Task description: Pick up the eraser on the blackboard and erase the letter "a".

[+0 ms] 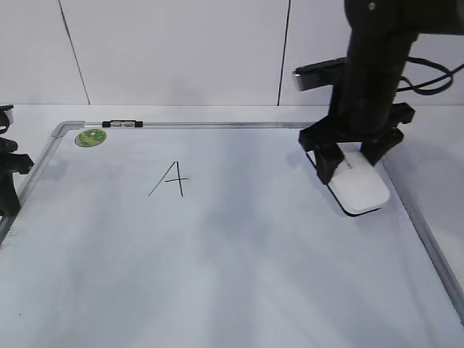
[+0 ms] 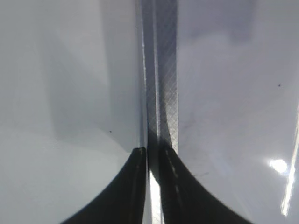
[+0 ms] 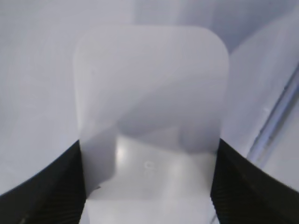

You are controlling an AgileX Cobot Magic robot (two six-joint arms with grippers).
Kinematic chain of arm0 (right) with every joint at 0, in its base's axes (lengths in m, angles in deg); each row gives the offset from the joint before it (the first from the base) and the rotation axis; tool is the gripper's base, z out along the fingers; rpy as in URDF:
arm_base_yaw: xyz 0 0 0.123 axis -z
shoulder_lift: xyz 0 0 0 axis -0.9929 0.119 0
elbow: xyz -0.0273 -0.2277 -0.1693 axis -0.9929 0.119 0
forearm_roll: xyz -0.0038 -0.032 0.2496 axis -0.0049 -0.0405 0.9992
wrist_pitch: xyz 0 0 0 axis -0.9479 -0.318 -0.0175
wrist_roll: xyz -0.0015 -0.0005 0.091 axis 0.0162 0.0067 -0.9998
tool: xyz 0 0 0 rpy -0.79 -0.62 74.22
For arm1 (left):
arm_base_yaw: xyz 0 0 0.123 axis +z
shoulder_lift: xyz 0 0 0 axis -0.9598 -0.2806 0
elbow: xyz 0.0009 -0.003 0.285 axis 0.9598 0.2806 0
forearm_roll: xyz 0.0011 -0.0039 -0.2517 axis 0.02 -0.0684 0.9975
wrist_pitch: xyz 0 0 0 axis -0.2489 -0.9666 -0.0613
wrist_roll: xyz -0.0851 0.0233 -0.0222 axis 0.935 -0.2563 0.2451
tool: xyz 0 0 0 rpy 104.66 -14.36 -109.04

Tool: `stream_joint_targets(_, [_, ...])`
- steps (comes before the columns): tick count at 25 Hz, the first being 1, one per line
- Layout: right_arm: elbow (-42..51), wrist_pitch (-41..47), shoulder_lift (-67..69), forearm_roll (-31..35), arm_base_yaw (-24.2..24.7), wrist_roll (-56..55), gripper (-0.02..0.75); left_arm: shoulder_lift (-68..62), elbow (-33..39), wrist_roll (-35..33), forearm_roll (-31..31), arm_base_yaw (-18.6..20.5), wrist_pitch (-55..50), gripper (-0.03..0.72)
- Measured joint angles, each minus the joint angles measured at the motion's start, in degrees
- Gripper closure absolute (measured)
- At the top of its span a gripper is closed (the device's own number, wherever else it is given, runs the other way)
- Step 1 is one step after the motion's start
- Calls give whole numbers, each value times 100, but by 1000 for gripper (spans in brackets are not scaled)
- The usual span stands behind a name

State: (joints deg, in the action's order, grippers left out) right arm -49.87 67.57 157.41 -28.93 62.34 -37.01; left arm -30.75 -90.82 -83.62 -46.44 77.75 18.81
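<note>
The white eraser point(image 1: 362, 190) lies near the right edge of the blackboard point(image 1: 254, 261). My right gripper point(image 1: 351, 165) comes down over its far end, with one black finger on each long side. In the right wrist view the eraser point(image 3: 149, 93) fills the gap between the fingers point(image 3: 148, 186), which touch its sides. An angular capital "A" point(image 1: 170, 179) is drawn left of centre. No lowercase "a" shows. My left gripper point(image 1: 11, 170) is shut and empty at the board's left frame point(image 2: 161, 70).
A round green sticker point(image 1: 90, 137) sits in the board's far left corner. A small dark-and-silver piece point(image 1: 122, 124) lies on the far frame rail. The right frame rail point(image 3: 275, 121) runs close beside the eraser. A white panelled wall stands behind.
</note>
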Motion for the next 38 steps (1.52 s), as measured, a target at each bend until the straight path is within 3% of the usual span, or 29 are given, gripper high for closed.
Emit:
stream_joint_targets(10, [1238,-68,-697,251,932,-24,164,0,0,0,0,0,-12,611])
stream_joint_targets(17, [1251,-612,-697,308,1026,-388,164,0,0,0,12,66,-24,611])
stream_joint_targets(31, [1263,-648,-271,318,1188,-493,163,0,0,0,21,66,-34,611])
stream_joint_targets(38, [1263,-707,-244,291,1202,-520,102,0,0,0,21,66,-34,611])
